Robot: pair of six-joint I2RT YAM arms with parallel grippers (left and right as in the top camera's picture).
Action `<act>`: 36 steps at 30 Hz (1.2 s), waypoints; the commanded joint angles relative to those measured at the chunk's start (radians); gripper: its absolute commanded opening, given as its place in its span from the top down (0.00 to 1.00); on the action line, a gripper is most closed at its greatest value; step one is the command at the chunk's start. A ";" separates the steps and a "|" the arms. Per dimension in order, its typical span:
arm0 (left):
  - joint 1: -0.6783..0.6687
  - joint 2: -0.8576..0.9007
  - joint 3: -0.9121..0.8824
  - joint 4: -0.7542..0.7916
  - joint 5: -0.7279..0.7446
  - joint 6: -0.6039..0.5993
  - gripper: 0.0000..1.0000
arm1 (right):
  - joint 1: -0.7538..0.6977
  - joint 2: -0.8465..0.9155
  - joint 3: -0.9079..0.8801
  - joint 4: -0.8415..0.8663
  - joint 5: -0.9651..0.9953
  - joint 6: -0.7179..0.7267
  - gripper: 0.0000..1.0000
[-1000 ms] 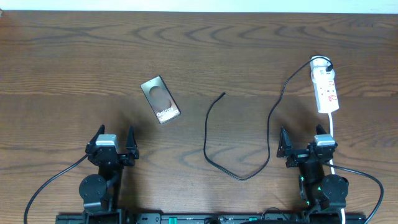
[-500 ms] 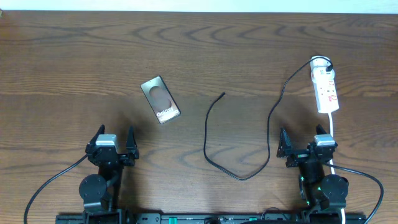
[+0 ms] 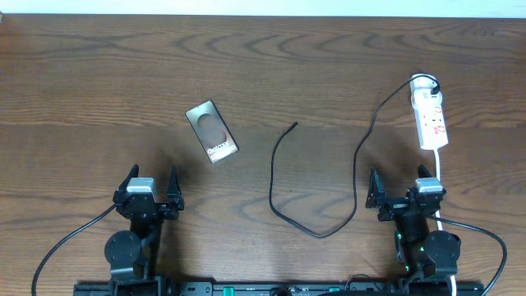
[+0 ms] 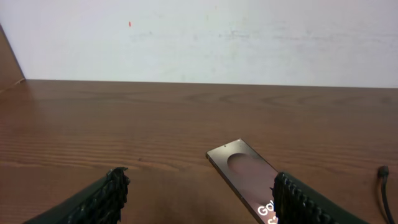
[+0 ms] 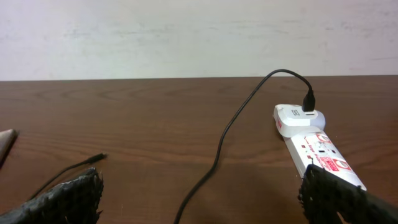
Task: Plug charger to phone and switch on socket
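Both pairs of fingers gape empty over the tabletop (image 3: 82, 82).
Overhead: phone (image 3: 212, 131) lies beyond the left fingers (image 3: 131, 179), slightly right; charger (image 3: 272, 189) loops midway; socket (image 3: 431, 115) just beyond the right fingers (image 3: 372, 182). Left wrist: phone near the right-hand finger. Right wrist: socket ahead, right.

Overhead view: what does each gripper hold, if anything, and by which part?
Nothing is held. The left gripper and right gripper are open and empty, well short of the phone, charger and socket.

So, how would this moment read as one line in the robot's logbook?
left gripper open, empty | right gripper open, empty | charger tip loose, apart from phone | socket untouched
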 commanded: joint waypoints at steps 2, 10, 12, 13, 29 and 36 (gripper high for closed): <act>0.004 0.039 0.058 -0.004 0.005 0.010 0.24 | -0.002 0.003 -0.001 -0.003 -0.010 -0.001 0.01; 0.004 0.217 0.212 -0.004 0.005 0.010 0.24 | -0.002 0.003 -0.001 -0.003 -0.010 -0.001 0.01; 0.004 0.284 0.267 -0.005 0.005 0.010 0.24 | -0.002 0.003 -0.001 -0.003 -0.010 -0.001 0.01; 0.003 0.333 0.307 -0.006 0.005 0.010 0.24 | -0.002 0.003 -0.001 -0.003 -0.010 -0.001 0.01; -0.008 1.110 1.131 -0.528 0.013 0.009 0.24 | -0.002 0.003 -0.001 -0.003 -0.010 -0.001 0.01; -0.092 1.477 1.570 -0.950 0.021 -0.021 0.24 | -0.002 0.003 -0.001 -0.003 -0.010 -0.001 0.01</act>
